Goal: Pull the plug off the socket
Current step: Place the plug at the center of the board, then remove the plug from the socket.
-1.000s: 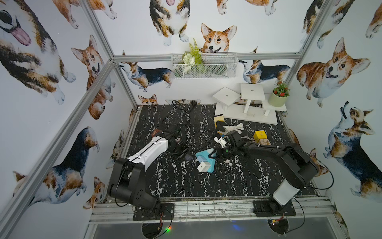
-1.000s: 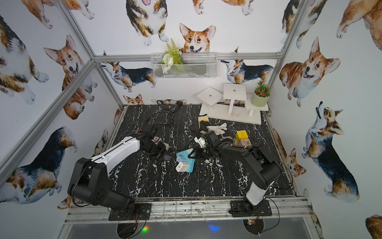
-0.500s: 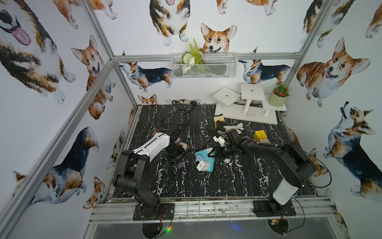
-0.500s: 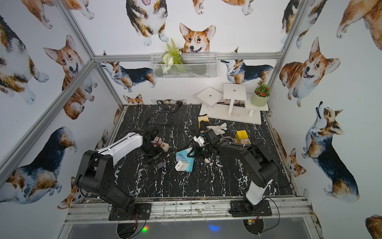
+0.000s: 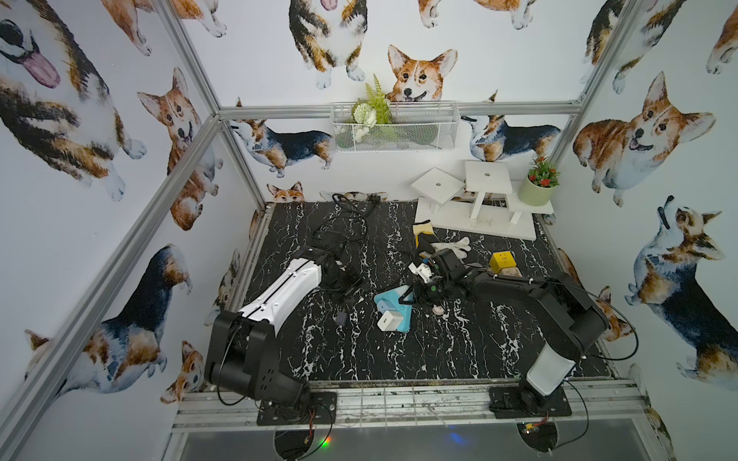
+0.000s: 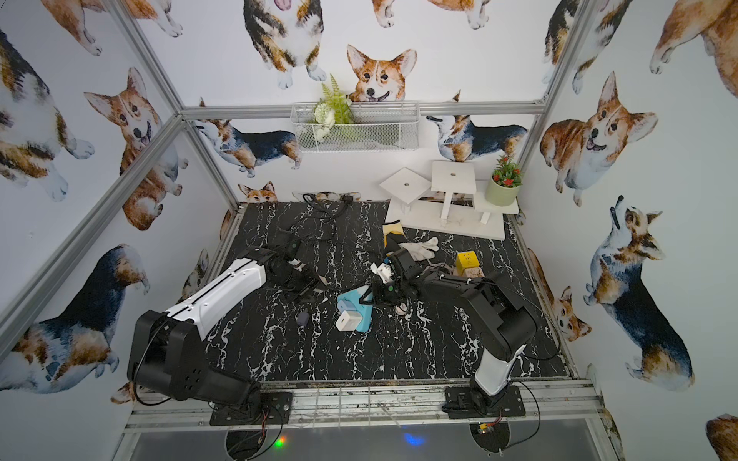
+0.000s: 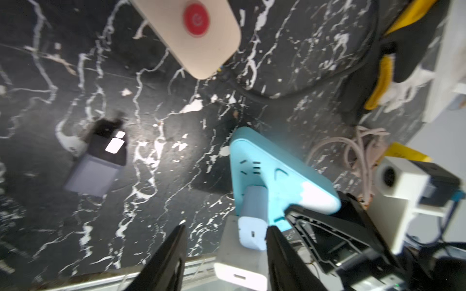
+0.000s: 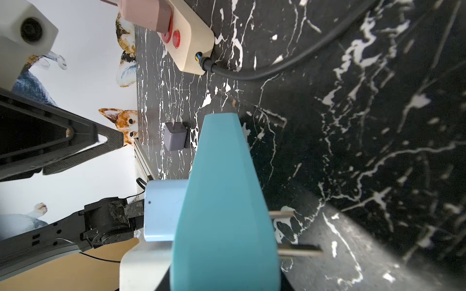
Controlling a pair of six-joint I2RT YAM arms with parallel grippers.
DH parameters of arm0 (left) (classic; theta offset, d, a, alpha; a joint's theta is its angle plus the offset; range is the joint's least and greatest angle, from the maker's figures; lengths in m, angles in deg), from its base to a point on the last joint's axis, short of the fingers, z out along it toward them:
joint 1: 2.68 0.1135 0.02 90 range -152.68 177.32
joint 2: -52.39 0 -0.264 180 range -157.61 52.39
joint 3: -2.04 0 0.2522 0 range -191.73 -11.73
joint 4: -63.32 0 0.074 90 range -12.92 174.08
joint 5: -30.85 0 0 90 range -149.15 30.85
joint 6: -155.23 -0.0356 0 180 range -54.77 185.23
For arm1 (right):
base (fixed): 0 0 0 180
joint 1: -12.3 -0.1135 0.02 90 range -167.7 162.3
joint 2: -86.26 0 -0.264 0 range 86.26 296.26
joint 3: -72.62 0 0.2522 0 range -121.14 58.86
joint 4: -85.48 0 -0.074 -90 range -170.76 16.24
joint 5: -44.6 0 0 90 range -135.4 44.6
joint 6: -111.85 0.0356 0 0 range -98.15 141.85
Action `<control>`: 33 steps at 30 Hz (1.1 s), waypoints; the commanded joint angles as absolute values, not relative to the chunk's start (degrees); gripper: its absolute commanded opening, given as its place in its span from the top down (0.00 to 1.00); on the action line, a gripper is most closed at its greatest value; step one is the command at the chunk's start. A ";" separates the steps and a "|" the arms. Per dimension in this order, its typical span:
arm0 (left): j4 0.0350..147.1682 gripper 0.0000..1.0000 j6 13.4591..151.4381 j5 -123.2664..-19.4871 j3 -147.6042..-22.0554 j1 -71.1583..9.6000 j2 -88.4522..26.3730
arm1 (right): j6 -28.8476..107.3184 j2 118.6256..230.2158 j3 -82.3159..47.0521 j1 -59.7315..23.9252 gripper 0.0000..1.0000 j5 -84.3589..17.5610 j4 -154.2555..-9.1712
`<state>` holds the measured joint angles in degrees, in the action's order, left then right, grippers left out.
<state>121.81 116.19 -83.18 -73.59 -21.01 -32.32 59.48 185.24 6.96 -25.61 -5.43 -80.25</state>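
Note:
In both top views my right gripper [image 5: 415, 297] is shut on the end of the blue socket [image 5: 400, 300] [image 6: 359, 307] and holds it on the black marble table. The right wrist view shows the socket [image 8: 227, 201] edge-on. Two plugs sit in its face: a light-blue plug [image 7: 253, 221] [image 8: 164, 211] and a white plug [image 5: 388, 320] [image 7: 239, 264]. A grey plug [image 5: 341, 318] [image 6: 302, 318] [image 7: 93, 173] lies loose on the table, left of the socket. My left gripper [image 7: 227, 252] [image 5: 351, 287] is open and empty, off to the socket's left.
A beige power strip [image 7: 196, 25] [image 8: 186, 37] with a red button and a black cord lies near the left gripper. Gloves [image 5: 451, 243], a yellow cube [image 5: 502, 261] and white stands [image 5: 479, 199] fill the back right. Black cables [image 5: 343, 223] lie at the back.
My left gripper has opened and drawn back from the socket to the left. The grey plug now lies loose on the table. The right gripper still holds the socket.

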 commanded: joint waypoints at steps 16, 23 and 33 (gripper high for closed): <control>99.28 0.46 121.01 -89.19 -64.28 -28.27 -33.85 | 61.61 186.85 5.87 -26.33 1.00 -7.58 -76.10; 100.75 0.47 122.27 -85.97 -64.77 -30.99 -34.42 | 61.82 186.80 6.03 -26.46 1.00 -7.93 -76.26; 101.66 0.83 123.36 -84.49 -62.79 -30.98 -31.17 | 62.33 186.11 7.68 -26.46 1.00 -9.17 -76.81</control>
